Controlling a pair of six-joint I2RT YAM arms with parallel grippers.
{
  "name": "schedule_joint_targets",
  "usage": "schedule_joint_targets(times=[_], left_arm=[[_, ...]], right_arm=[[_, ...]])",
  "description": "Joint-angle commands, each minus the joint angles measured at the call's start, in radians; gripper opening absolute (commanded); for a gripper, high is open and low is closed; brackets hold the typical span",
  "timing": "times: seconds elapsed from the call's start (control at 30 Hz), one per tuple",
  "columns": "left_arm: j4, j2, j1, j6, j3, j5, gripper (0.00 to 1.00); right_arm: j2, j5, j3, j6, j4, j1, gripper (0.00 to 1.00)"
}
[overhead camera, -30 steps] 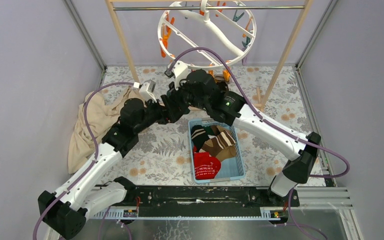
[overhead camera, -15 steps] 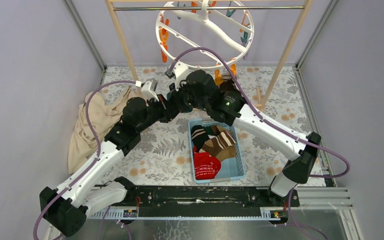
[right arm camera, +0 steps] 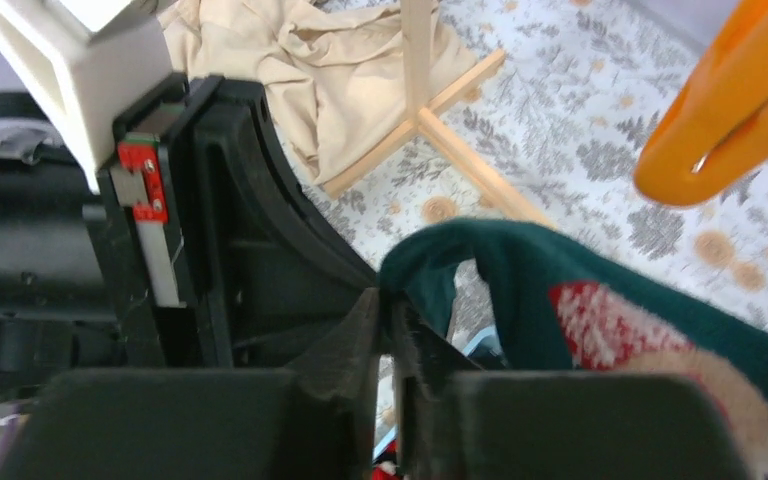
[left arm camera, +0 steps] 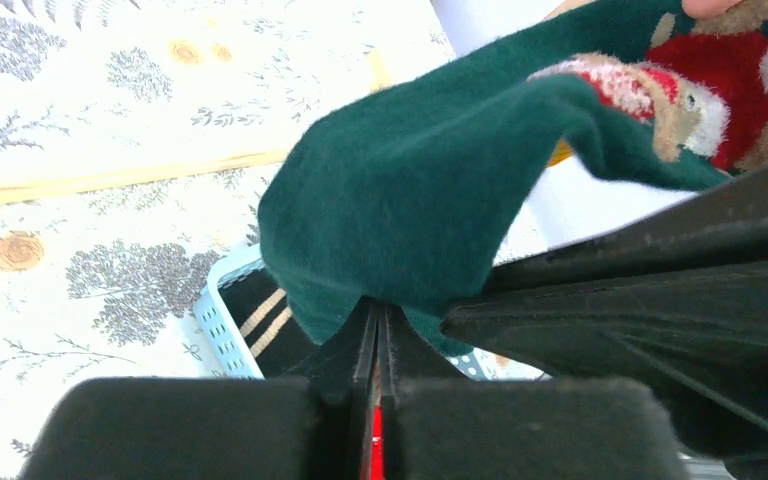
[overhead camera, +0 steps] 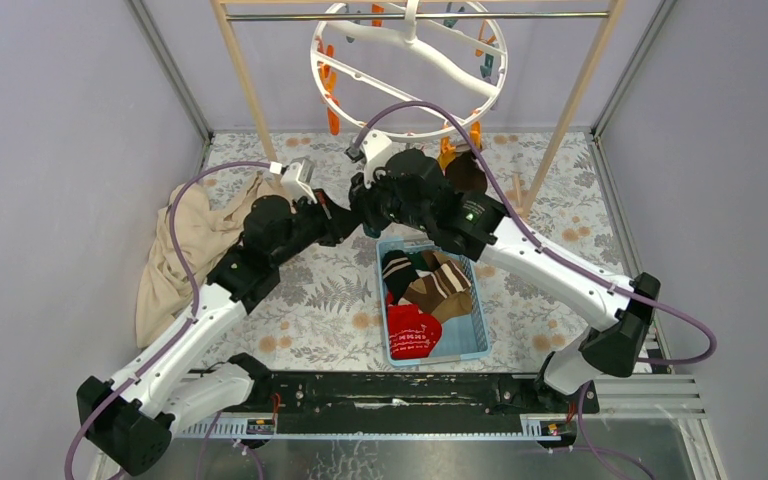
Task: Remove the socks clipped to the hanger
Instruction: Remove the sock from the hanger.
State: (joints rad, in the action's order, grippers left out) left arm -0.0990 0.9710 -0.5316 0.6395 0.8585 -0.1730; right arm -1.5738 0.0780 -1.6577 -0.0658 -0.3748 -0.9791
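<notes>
The left gripper (left arm camera: 375,320) is clamped shut on the lower edge of a green sock (left arm camera: 410,190), whose far end carries a red, white and brown pattern. The right gripper (right arm camera: 392,310) meets it nose to nose. Its jaws stand a narrow slit apart with the same sock's edge at their tips, and whether they pinch it cannot be told. The sock arches up between the two grippers.

Directly below them sits a blue basket (overhead camera: 479,335) on the desk (overhead camera: 310,300), holding several socks (overhead camera: 425,295): red, brown, striped and dark ones.

An orange clip (right arm camera: 735,110) hangs close above the right gripper. The white hanger (overhead camera: 410,40) hangs from the bar of the wooden rack (overhead camera: 245,75), above and behind both grippers, with orange and teal clips around its ring. What looks like a brown sock (overhead camera: 465,172) hangs under its near right rim. A beige cloth (overhead camera: 175,250) lies crumpled at the desk's left side.
</notes>
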Motion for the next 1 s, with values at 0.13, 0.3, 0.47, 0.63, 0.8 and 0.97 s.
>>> schedule_joint_targets(times=[0.13,0.3,0.47,0.63,0.8,0.97], left_arm=[[0.088,-0.04,-0.005,-0.002,0.019,-0.001,0.53],[0.097,-0.06,-0.007,-0.012,-0.018,0.0,0.71],[0.138,-0.067,-0.008,-0.012,-0.034,-0.006,0.73],[0.155,-0.063,-0.008,-0.01,-0.035,-0.013,0.73],[0.169,-0.061,-0.01,-0.01,-0.041,-0.02,0.73],[0.177,-0.064,-0.011,-0.012,-0.048,-0.031,0.62]], right_arm=[[0.066,-0.025,0.05,-0.029,0.048,-0.006,0.0],[0.08,-0.054,0.07,-0.043,0.068,-0.004,0.0],[0.081,-0.066,0.07,-0.042,0.069,-0.002,0.0],[0.085,-0.069,0.076,-0.043,0.066,-0.003,0.0],[0.09,-0.07,0.079,-0.046,0.068,-0.003,0.0],[0.092,-0.07,0.079,-0.052,0.072,-0.003,0.0]])
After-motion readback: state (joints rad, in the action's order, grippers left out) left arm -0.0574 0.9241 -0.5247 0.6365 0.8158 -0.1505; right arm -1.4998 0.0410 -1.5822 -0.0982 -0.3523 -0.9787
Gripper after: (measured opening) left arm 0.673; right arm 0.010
